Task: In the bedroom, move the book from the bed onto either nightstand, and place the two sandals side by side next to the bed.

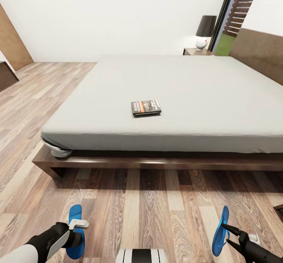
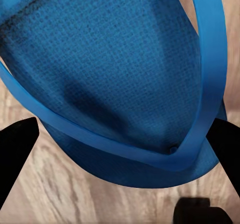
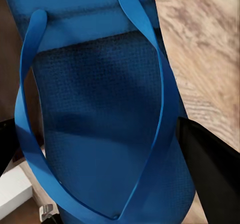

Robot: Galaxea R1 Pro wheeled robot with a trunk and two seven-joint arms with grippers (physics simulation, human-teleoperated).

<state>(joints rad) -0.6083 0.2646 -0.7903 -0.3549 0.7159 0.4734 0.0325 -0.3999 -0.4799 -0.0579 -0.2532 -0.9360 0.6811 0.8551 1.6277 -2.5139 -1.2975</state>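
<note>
Presently, item one: left gripper [image 1: 78, 224], fingers set either side of the left sandal [image 1: 74, 231] at the strap end, the sole on edge between them; whether they press it or merely straddle it cannot be told from the wrist view, where the dark fingers [image 2: 17, 154] stand at the sole's edges. Item two: right gripper [image 1: 232, 234], closed on the right sandal [image 1: 220, 231], which hangs on edge above the floor [image 1: 141, 208]. Both sandals judged light, thin and floppy, the textured sole (grippy rather than slick) likely to bend if taken by a tip; best held across the sole near the strap fork, or by the strap itself. The pair sit well apart, short of the bed [image 1: 157, 94]. Item three: book [image 1: 146, 107], flat on the mattress near its front edge; judged light, stiff enough, thin to pinch, best lifted by an overhanging edge. Nightstand [image 1: 194, 51] beyond the far corner, carrying a lamp [image 1: 204, 33].
</note>
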